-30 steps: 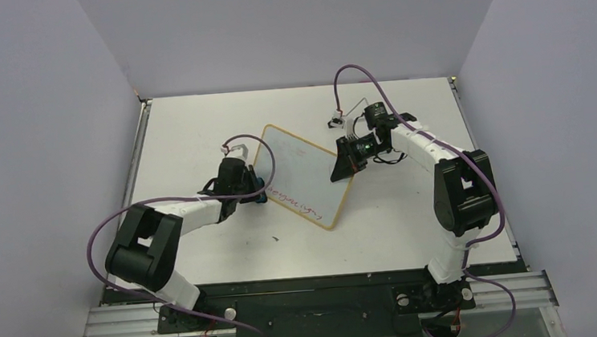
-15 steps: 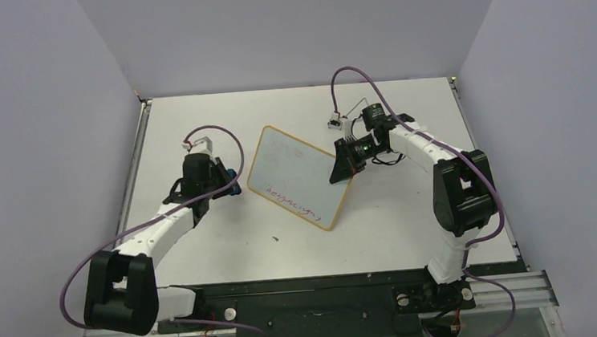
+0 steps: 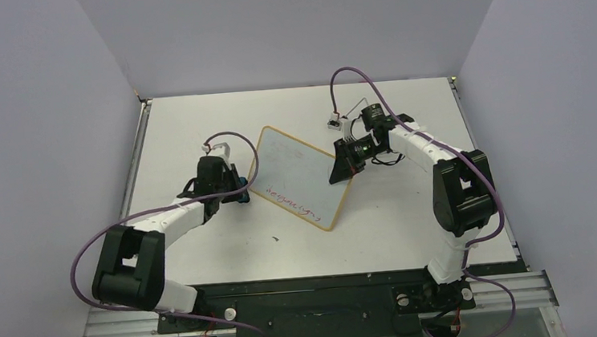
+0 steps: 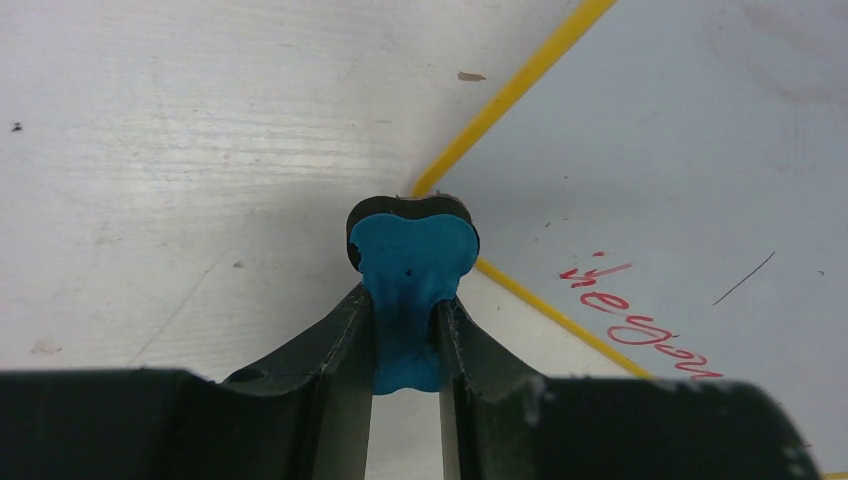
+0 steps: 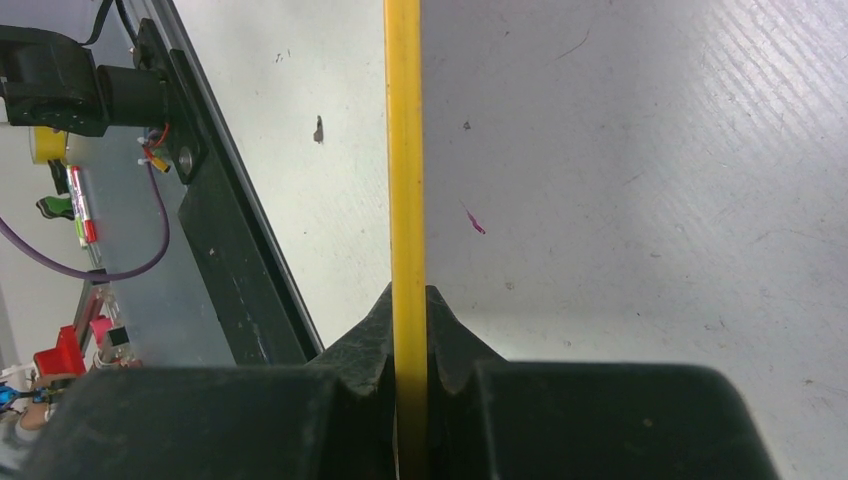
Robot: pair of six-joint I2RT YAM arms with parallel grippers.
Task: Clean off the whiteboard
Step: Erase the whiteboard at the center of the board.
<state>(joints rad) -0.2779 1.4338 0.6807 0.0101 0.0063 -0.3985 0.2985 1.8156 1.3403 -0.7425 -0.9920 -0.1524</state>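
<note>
The whiteboard (image 3: 296, 175) lies turned like a diamond in the middle of the table, yellowish frame around it, red handwriting (image 3: 294, 203) along its near-left side. In the left wrist view the board's corner (image 4: 520, 90) and red writing (image 4: 640, 330) show to the right. My left gripper (image 3: 237, 191) sits just off the board's left corner, shut on a blue-and-black eraser block (image 4: 410, 265). My right gripper (image 3: 345, 167) is shut on the board's right edge; its frame (image 5: 405, 180) runs straight between the fingers (image 5: 450, 340).
A small white-and-black wrist camera is mounted on the right arm. Grey walls close in the table on three sides. The black base rail (image 3: 312, 284) runs along the near edge. Purple cables loop off both arms.
My left gripper with the eraser swung away from the board's left edge toward the far left, then came back close to the left corner. The right arm and board stayed put.
</note>
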